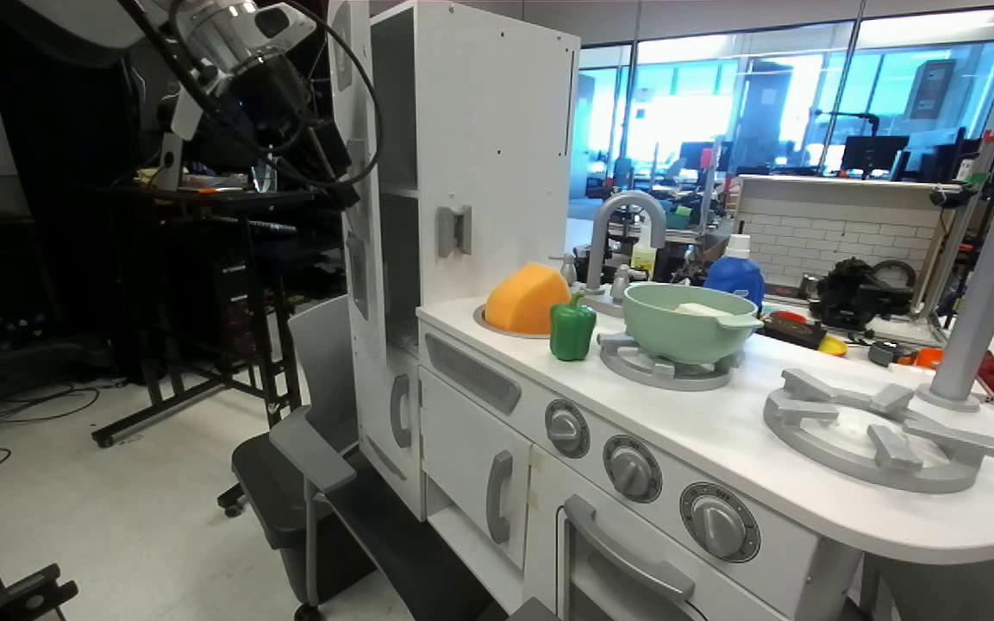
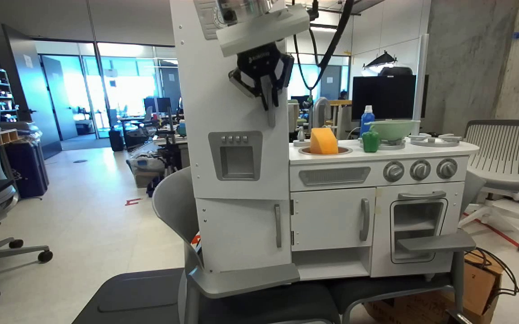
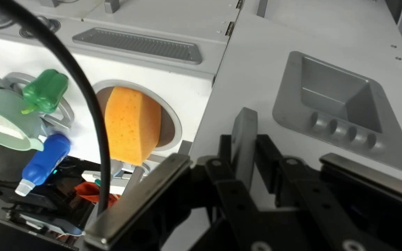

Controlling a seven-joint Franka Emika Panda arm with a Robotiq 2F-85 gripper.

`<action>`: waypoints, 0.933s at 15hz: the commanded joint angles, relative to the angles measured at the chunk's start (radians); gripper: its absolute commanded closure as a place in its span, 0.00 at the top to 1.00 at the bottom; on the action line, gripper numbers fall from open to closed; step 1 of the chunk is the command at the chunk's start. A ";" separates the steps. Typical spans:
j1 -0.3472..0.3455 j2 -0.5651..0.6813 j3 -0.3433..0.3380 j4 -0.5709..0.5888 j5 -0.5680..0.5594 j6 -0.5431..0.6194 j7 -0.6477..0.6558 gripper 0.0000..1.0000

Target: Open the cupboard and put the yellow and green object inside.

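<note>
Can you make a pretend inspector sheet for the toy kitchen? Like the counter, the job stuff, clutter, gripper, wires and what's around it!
Surface: white counter with a round sink and two grey burners.
Cupboard door: partly open, grey interior showing in an exterior view.
Yellow-orange block: sitting in the sink.
Green pepper: on the counter, beside a burner.
Clutter: pale green bowl on that burner, whitish thing inside; blue bottle behind.
Gripper: shut on the door's grey handle.
Cables: black cable loops near the gripper; can't tell whether it touches the door.
Surroundings: grey chair in front, dark monitor behind.
</note>
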 commanded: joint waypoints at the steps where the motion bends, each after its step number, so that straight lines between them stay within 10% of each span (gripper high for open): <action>1: 0.029 0.031 0.058 0.014 0.020 -0.054 0.109 0.06; 10: 0.092 0.061 0.152 0.038 0.020 -0.114 0.284 0.06; 11: 0.099 0.071 0.153 0.045 0.020 -0.110 0.294 0.39; 14: 0.109 0.075 0.161 0.068 0.039 -0.126 0.258 0.63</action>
